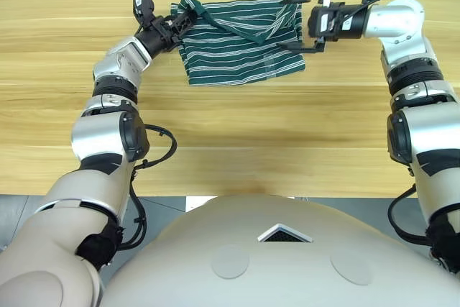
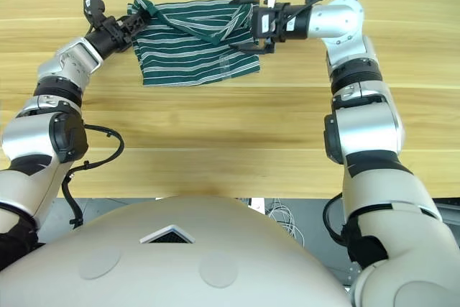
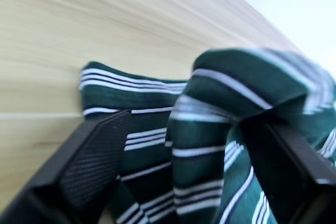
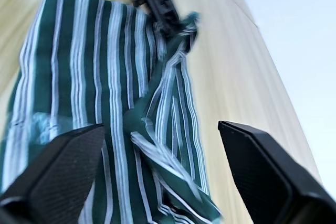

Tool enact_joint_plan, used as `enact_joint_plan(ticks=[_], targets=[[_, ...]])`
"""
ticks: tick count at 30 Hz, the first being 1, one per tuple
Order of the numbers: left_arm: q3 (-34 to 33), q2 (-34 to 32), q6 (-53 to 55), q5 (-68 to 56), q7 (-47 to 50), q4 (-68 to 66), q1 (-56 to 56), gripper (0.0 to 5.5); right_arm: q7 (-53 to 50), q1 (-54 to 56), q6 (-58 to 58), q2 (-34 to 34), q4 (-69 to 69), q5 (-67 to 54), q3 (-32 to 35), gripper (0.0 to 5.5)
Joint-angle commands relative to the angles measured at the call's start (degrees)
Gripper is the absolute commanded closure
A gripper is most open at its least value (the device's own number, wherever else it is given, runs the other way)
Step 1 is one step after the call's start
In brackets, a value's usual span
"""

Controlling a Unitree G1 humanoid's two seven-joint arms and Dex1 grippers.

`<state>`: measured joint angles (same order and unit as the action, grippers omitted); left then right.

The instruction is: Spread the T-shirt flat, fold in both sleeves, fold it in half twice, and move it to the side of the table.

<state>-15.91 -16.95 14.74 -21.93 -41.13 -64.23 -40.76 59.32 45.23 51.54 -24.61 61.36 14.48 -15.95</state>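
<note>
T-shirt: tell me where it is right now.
In the left eye view the T-shirt lies far out on the table, between the left gripper at its left edge and the right gripper at its right.

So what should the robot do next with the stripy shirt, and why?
Probably close the right gripper on the T-shirt. Its fingers stand open around the shirt's right edge, gripping nothing yet, while the left gripper sits at the bunched left corner. The shirt lies rumpled, so it likely needs a hold on both sides to be pulled flat.
</note>
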Motion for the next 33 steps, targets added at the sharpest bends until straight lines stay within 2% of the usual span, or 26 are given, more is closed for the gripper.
enact_joint_plan(ticks=[1,4,8,12,16,18,22,24,27,28,30,32,33], targets=[[-0.90,1.23,-0.90,1.05,6.75,1.49,1.77,1.15,-9.52,3.18,-0.12,0.38,0.19,9.80,-5.51,1.51],[-1.62,2.57,-0.24,0.94,10.86,0.90,1.68,0.82,-20.90,6.74,-4.57,1.99,2.23,17.05,-8.86,1.51],[-1.68,3.25,-1.85,1.67,14.15,1.78,2.61,0.12,-29.89,10.22,-9.07,4.54,5.32,22.32,-12.31,1.51],[-1.57,3.17,-3.71,1.66,14.88,7.56,4.96,0.12,-37.81,12.71,-13.71,7.22,8.79,23.73,-12.90,1.51],[-0.59,3.82,-3.43,-0.70,11.61,29.31,12.68,0.12,-42.86,14.06,-21.51,9.35,12.48,21.52,-10.45,1.51],[-2.26,2.29,-3.11,-2.97,11.26,41.20,16.99,0.12,-47.81,14.70,-26.19,9.26,13.81,21.90,-10.10,1.51],[-3.99,1.52,-2.06,-6.11,11.63,55.19,23.64,0.12,-53.06,13.95,-30.59,8.25,14.90,19.30,-7.17,1.51],[-2.77,2.21,-2.51,-5.30,12.40,59.22,27.29,0.12,-53.41,12.62,-29.14,7.45,14.36,18.82,-6.72,1.51],[-2.11,3.13,-3.57,-5.05,12.88,61.81,30.97,0.12,-47.90,9.75,-20.63,6.85,10.47,13.53,-3.43,1.51],[-2.06,3.38,-3.72,-5.26,13.14,62.18,31.45,0.12,-44.55,8.22,-17.89,6.89,8.75,10.87,-2.13,1.51],[-2.00,3.66,-5.06,-4.90,13.40,62.11,32.08,0.12,-29.77,-0.68,-15.02,9.24,-2.38,-1.19,-0.17,1.51],[-1.76,3.63,-8.57,-2.99,13.41,60.49,32.38,0.12,-19.00,-9.08,-20.32,13.22,-13.11,-11.19,0.04,1.51],[-1.71,3.68,-10.27,-2.06,13.77,59.61,32.30,0.12,-17.78,-10.90,-24.63,15.80,-14.81,-13.36,0.25,1.51]])
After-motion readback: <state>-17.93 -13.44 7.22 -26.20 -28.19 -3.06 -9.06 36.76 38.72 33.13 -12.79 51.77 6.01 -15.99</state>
